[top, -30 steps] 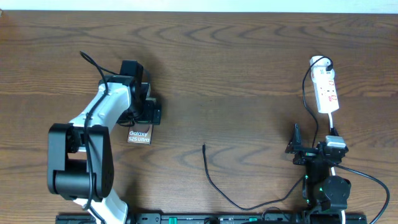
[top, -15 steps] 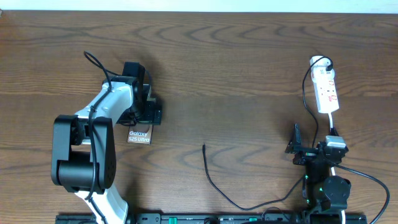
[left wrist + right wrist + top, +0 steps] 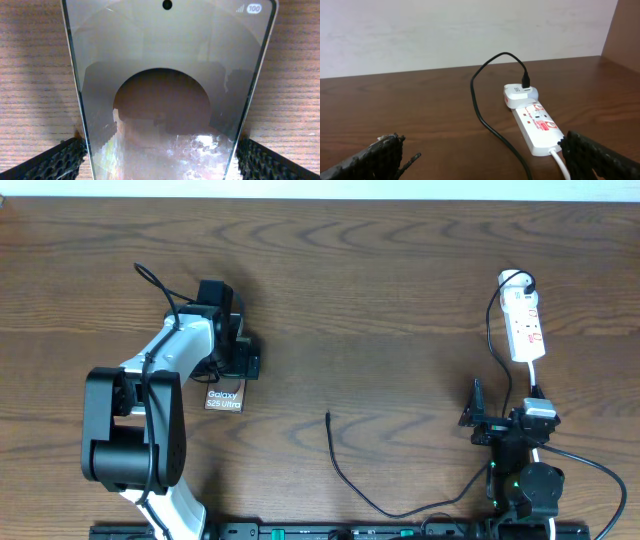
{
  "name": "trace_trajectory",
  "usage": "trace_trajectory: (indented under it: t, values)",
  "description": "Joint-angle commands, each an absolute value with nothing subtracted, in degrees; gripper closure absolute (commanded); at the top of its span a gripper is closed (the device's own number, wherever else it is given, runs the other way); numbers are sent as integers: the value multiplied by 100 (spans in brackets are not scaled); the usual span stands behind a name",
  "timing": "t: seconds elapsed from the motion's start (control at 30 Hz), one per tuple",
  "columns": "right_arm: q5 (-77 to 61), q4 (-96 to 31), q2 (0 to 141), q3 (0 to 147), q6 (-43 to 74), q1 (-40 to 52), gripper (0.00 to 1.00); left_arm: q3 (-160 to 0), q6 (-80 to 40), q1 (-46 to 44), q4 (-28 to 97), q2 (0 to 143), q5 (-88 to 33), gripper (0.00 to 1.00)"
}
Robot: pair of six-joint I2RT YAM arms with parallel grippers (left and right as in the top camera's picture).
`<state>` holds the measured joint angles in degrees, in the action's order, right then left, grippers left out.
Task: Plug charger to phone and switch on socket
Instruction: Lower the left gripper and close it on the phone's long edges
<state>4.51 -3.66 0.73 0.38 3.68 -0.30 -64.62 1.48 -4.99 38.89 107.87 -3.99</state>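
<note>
Squeezing the phone (image 3: pixel 167 75) by its slick, stiff long edges seems smart; left gripper (image 3: pixel 160 148) straddles it, right gripper (image 3: pixel 480 145) hangs open.

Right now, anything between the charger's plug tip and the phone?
Nothing visible. Only bare brown wooden table lies between the thin black charger cable's plug tip and the flat dark smartphone. The left claw straddles the phone's side edges.

The left arm (image 3: pixel 135 425) swung its elbow slightly rightward and its upper cable loop shifted with it. The left hand (image 3: pixel 232 358) over the phone (image 3: pixel 224 398) edged barely farther from the base.
</note>
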Motion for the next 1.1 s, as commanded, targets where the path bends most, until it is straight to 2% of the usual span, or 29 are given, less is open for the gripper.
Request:
trace_trajectory:
  t: [0.0, 1.07]
  values:
    - [454, -390, 49, 32, 377, -27, 1, -6230, 121, -495, 3951, 10932, -423, 1]
    - [454, -390, 49, 32, 377, -27, 1, -6208, 174, -495, 4060, 10932, -421, 1]
